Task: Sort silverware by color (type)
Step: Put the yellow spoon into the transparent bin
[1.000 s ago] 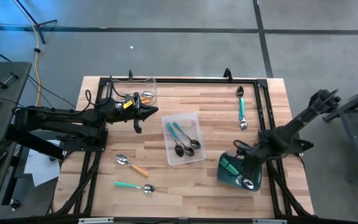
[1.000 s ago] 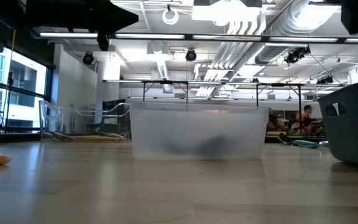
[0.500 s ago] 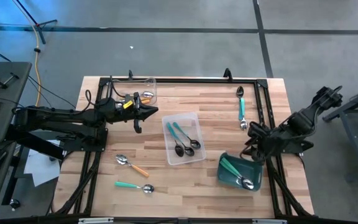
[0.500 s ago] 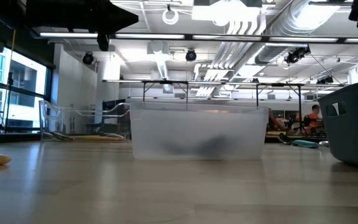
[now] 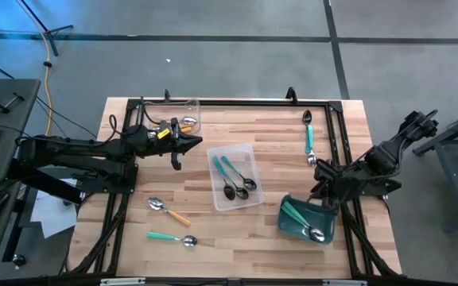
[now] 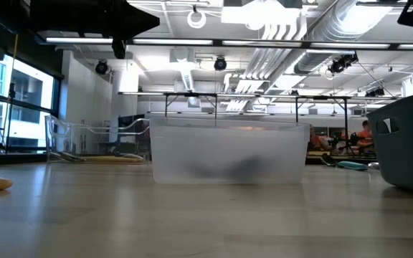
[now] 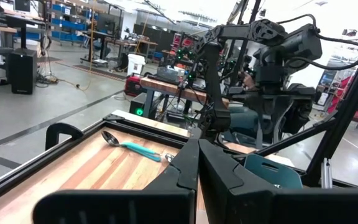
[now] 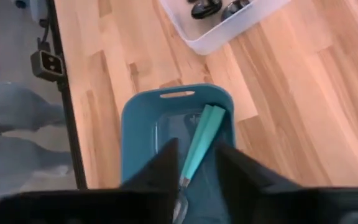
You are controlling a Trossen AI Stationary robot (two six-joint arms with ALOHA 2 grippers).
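on the wooden tabletop (image 5: 205, 171) the biggest things are the two dark arms. the left arm lies flat along the left edge, and the left gripper (image 5: 176, 151) is pressed tight together, holding nothing, near the far left corner by a clear tray (image 5: 183, 115). the right arm comes in over the right edge, bent low, and the right gripper (image 5: 322, 184) hangs just above the far rim of the teal bin (image 5: 286, 225), which sits near the right edge at the front. its fingers (image 8: 160, 167) stand a little apart with nothing between them, and green spoons (image 8: 199, 144) lie inside the bin right under it. in the middle sits another clear tray (image 5: 249, 200) with two blue spoons (image 5: 230, 176) in it. the far tray holds an orange spoon (image 5: 185, 122). three spoons are not sorted yet. a green-blue spoon (image 5: 308, 137) lies near the far right corner, its long way running front to back, just beyond the right gripper, so the right arm is much closer to it. i think that one comes next, and the fingers should close across the thin handle. an orange spoon on the wood (image 5: 169, 210) and a green spoon on the wood (image 5: 172, 237) lie near the front left corner, closer to the left arm.
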